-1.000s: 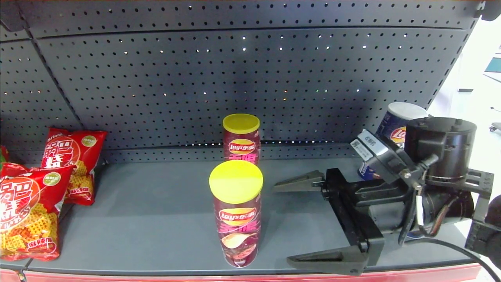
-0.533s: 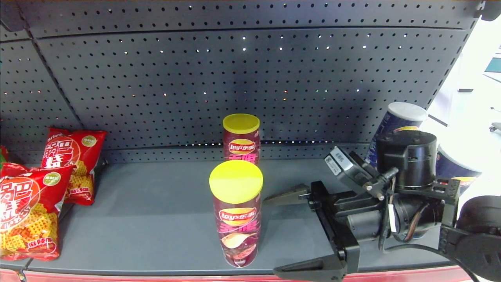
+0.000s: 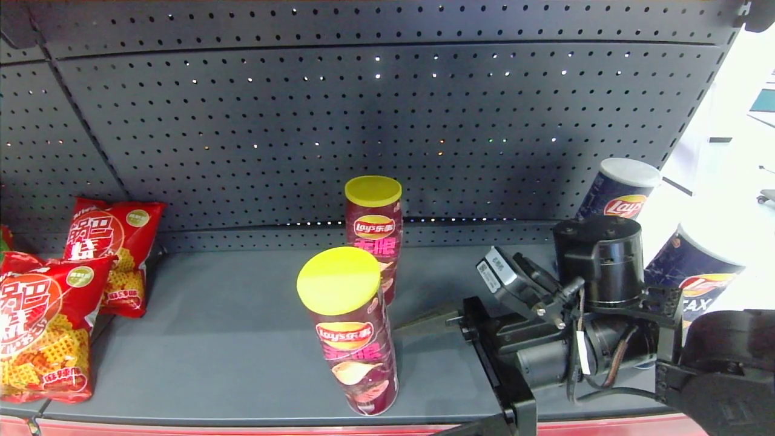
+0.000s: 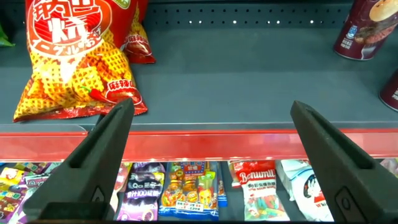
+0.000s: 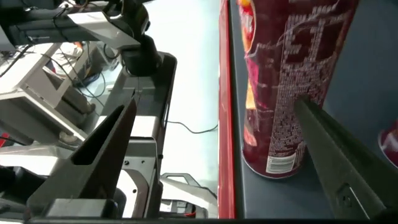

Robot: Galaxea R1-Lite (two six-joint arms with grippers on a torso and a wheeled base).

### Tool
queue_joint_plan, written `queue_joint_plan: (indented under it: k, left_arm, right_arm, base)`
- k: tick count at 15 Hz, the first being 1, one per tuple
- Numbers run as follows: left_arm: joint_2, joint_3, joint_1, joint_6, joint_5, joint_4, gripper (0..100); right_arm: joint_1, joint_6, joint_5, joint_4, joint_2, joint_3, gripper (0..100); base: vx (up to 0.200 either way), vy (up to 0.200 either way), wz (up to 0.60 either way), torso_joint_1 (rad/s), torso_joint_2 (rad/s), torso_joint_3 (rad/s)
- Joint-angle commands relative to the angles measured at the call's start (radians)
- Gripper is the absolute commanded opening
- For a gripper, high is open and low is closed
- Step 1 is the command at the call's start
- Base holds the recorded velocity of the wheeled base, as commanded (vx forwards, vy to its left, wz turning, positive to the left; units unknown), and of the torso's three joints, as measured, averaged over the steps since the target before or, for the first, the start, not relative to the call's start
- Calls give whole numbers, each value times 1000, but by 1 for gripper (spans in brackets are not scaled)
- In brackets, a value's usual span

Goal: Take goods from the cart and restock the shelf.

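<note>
Two maroon chip cans with yellow lids stand mid-shelf. The front can (image 3: 351,345) leans to the left near the shelf's front edge; the back can (image 3: 373,230) is upright by the pegboard. My right gripper (image 3: 418,381) is open just right of the front can, its far finger (image 3: 424,318) against the can's side. In the right wrist view the front can (image 5: 292,81) stands at one finger (image 5: 339,155), not between the jaws. My left gripper (image 4: 211,106) hangs open and empty before the shelf's red front rail (image 4: 199,143).
Red snack bags (image 3: 45,321) lie at the shelf's left end. Two blue chip cans (image 3: 617,191) stand at the right behind my arm. Bare shelf (image 3: 230,315) lies between bags and cans. Candy packets (image 4: 186,193) fill the lower shelf.
My right gripper has moved left and toward the front edge. Its far finger has met the front can, which was upright and now tilts left. A second blue can has come into view.
</note>
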Motion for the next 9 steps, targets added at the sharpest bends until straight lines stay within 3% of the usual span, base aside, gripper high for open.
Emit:
queue_joint_plan:
  k: [1, 9]
  left_arm:
    - [0, 0, 0, -1, 0, 0, 100]
    - [0, -1, 0, -1, 0, 0, 100]
  right_arm:
    - [3, -1, 0, 0, 6, 4, 100]
    - [-7, -2, 0, -2, -2, 22, 100]
  base:
    - [0, 0, 0, 0, 0, 0]
    - [0, 0, 0, 0, 0, 0]
